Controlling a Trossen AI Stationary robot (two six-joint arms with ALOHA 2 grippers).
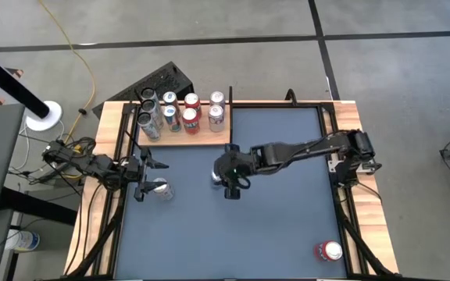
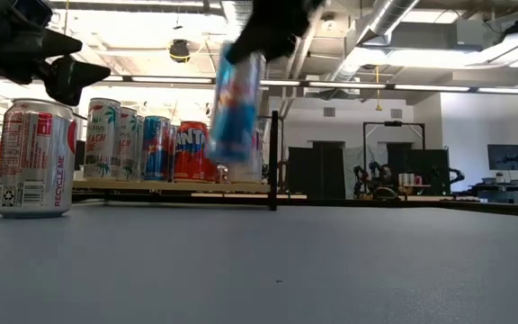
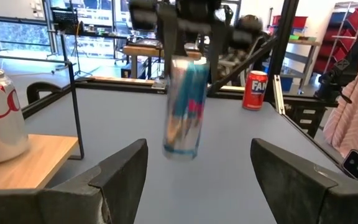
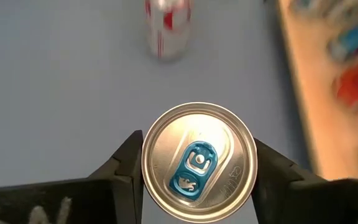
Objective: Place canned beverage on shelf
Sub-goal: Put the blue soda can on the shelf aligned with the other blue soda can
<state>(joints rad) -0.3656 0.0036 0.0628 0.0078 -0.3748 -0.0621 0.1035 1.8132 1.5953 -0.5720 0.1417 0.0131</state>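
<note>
The right tool [image 4: 197, 180] is closed on a slim blue can [image 4: 199, 163], one dark finger pressed to each side just under the rim, top and pull tab facing the wrist camera. In the low view that can [image 2: 236, 108] hangs clear of the counter [image 2: 331, 270], slightly tilted, in front of the shelf [image 2: 169, 186]. From above, the right tool [image 1: 229, 176] sits near the counter's middle, just short of the shelf's [image 1: 182, 140] front edge, where several cans [image 1: 192, 111] already stand in rows.

The left tool [image 1: 143, 176] waits at the left side with its fingers spread wide and empty, a red-and-white can [image 1: 161, 188] standing just beside it – the same one looms large in the low view [image 2: 32, 159]. Another red can [image 1: 328, 250] stands upright in the near right corner.

The held can looks rigid but thin-walled and smooth – likely slippery, and easy to dent if squeezed hard. Whether it is full cannot be told. A grip high on the cylinder, as here, seems sensible, since it leaves the base free to land flat on the board without knocking its neighbours
</note>
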